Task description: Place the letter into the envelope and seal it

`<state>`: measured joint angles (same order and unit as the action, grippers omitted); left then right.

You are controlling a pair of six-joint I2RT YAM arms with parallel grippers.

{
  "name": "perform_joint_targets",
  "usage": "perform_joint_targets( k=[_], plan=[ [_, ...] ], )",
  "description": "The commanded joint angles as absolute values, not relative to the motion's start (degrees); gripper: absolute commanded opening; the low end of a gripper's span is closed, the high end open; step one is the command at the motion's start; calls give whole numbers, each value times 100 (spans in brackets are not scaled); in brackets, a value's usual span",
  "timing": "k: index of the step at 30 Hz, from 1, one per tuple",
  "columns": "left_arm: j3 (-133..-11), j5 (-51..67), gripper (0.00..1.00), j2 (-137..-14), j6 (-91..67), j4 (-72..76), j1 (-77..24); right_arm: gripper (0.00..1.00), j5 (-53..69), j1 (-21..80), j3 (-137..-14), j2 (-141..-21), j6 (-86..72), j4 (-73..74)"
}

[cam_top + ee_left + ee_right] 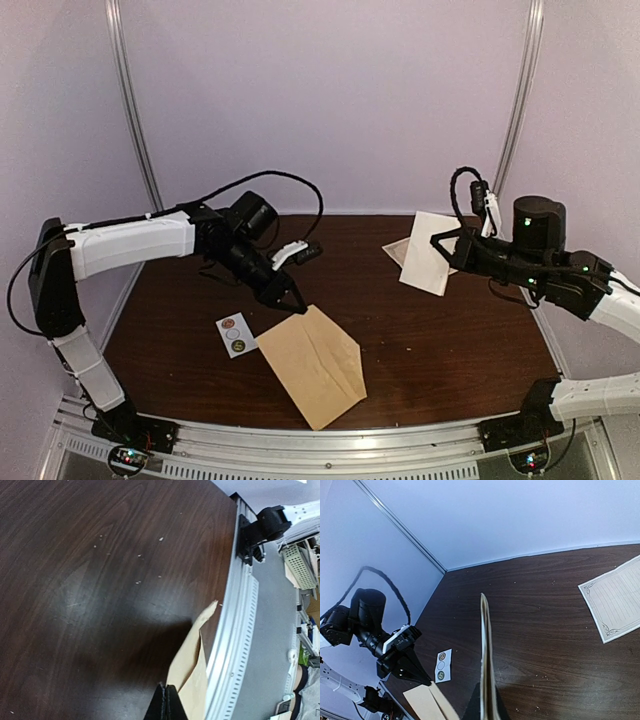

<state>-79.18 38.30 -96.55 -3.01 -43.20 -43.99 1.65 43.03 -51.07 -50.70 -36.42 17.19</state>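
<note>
The tan envelope (315, 365) lies near the table's front edge, its far corner raised. My left gripper (297, 303) is shut on that corner; in the left wrist view the black fingertips (161, 706) are pressed together with the envelope (192, 675) running out beside them toward the rail. My right gripper (440, 248) is shut on the letter (427, 255), a folded white sheet held upright above the back right of the table. In the right wrist view the letter (485, 650) shows edge-on, rising from between the jaws, with the envelope (425, 702) and the left gripper (422, 680) low at the left.
A white sticker card (234, 333) with round dots lies left of the envelope, also in the right wrist view as the sticker card (442, 665). A lined sheet with an ornate border (615, 597) lies flat at the back right. The metal rail (240, 630) edges the table's front.
</note>
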Motion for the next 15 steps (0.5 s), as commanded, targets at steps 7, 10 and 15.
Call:
perform_joint_targets(
  k=[7, 10, 15],
  plan=[
    [-7921, 3184, 0, -10580, 838, -4006, -4377, 0, 255, 4279, -5050, -5026, -3705, 1817],
    [-8053, 2778, 0, -10759, 910, -3798, -4377, 0, 281, 4274, -4992, -5036, -3749, 1723],
    [-8476, 2476, 0, -11119, 1244, -3537, -4386, 0, 312, 4278, -4905, -5069, -3810, 1626]
  ],
)
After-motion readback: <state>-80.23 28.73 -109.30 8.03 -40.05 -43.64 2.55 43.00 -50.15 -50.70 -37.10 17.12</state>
